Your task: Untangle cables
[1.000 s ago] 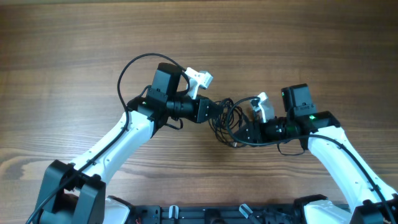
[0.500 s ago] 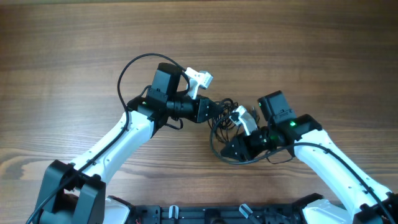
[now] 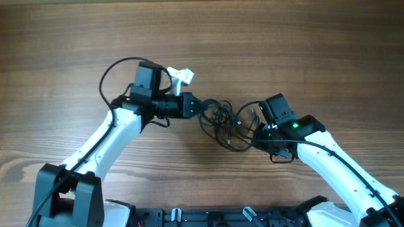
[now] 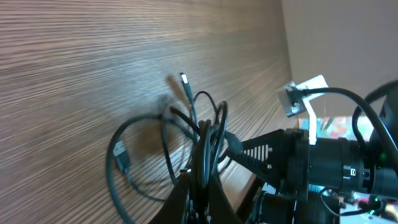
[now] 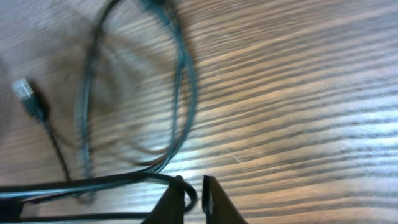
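Note:
The cables point(image 3: 221, 122) are a tangle of thin black loops lying on the wooden table between my two arms. My left gripper point(image 3: 201, 108) is shut on several strands at the tangle's left side. In the left wrist view those strands point(image 4: 203, 134) rise out of the left gripper point(image 4: 198, 175), with one small plug point(image 4: 183, 79) and a flat plug point(image 4: 120, 155) lying on the wood. My right gripper point(image 3: 254, 129) sits at the tangle's right edge. In the right wrist view the right gripper point(image 5: 194, 182) is nearly closed, with a black cable loop point(image 5: 155, 178) curling over one fingertip into the narrow gap.
The wooden table point(image 3: 76, 44) spreads bare all round the tangle. A blurred cable loop point(image 5: 183, 68) and a plug point(image 5: 28, 96) lie ahead of the right fingers. The arms' base rail point(image 3: 208, 217) runs along the near edge.
The left arm has pulled to the left, drawing the tangle out. The right gripper has swung down against the tangle's right edge and its jaws have narrowed onto a strand.

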You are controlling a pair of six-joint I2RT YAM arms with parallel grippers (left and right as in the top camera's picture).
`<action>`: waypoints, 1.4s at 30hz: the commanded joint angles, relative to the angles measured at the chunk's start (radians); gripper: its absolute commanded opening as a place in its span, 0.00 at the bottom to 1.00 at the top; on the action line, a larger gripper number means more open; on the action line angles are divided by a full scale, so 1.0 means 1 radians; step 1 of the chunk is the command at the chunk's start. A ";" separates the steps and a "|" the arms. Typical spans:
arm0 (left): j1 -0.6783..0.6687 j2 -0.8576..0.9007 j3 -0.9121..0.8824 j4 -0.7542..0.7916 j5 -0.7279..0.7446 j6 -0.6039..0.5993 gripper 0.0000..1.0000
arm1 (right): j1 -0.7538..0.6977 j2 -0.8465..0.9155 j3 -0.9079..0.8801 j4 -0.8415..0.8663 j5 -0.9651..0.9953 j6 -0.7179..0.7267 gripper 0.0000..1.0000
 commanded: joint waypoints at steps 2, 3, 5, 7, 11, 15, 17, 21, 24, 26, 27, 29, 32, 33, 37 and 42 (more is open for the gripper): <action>0.061 -0.021 0.010 0.008 0.010 -0.002 0.04 | -0.010 0.017 -0.018 -0.039 0.146 0.154 0.17; 0.061 -0.021 0.010 0.013 0.010 -0.002 0.04 | -0.010 0.017 -0.018 -0.040 0.146 0.168 0.17; 0.064 -0.021 0.010 0.022 0.010 -0.002 0.04 | -0.010 0.017 -0.022 -0.036 0.151 0.189 0.17; 0.075 -0.021 0.010 0.022 0.011 -0.017 0.04 | -0.010 0.017 -0.024 -0.037 0.173 0.206 0.17; 0.137 -0.021 0.010 0.022 0.090 -0.024 0.04 | -0.010 0.017 -0.041 -0.043 0.240 0.290 0.19; 0.215 -0.021 0.010 0.021 0.201 -0.024 0.04 | -0.010 0.017 -0.083 -0.021 0.258 0.344 0.22; 0.216 -0.021 0.010 0.021 0.233 -0.024 0.04 | -0.010 0.017 -0.096 0.032 0.219 0.290 0.23; 0.152 -0.021 0.010 0.022 0.238 -0.003 0.04 | -0.010 0.017 -0.096 0.268 -0.116 -0.209 0.52; 0.089 -0.021 0.010 0.005 0.218 0.064 0.04 | -0.010 0.017 -0.095 0.380 -0.356 -0.426 0.70; 0.050 -0.021 0.010 -0.037 0.123 0.089 0.04 | -0.010 0.017 -0.095 0.411 -0.363 -0.415 0.72; 0.025 -0.021 0.010 -0.072 0.033 0.112 0.04 | -0.010 0.017 -0.095 0.426 -0.364 -0.415 0.73; -0.029 -0.019 0.010 -0.142 -0.190 0.115 0.04 | -0.010 0.017 -0.095 0.451 -0.364 -0.412 0.73; -0.084 -0.017 0.010 -0.182 -0.347 0.115 0.04 | -0.010 0.017 -0.095 0.471 -0.348 -0.385 0.73; -0.099 -0.017 0.010 -0.186 -0.372 0.115 0.04 | -0.010 0.017 -0.095 0.471 -0.332 -0.370 0.73; -0.143 -0.017 0.010 -0.175 -0.383 0.115 0.04 | -0.010 0.017 -0.095 0.461 -0.254 -0.273 0.73; -0.179 -0.017 0.010 -0.121 -0.218 0.169 0.04 | -0.010 0.017 -0.095 0.504 -0.259 -0.257 0.75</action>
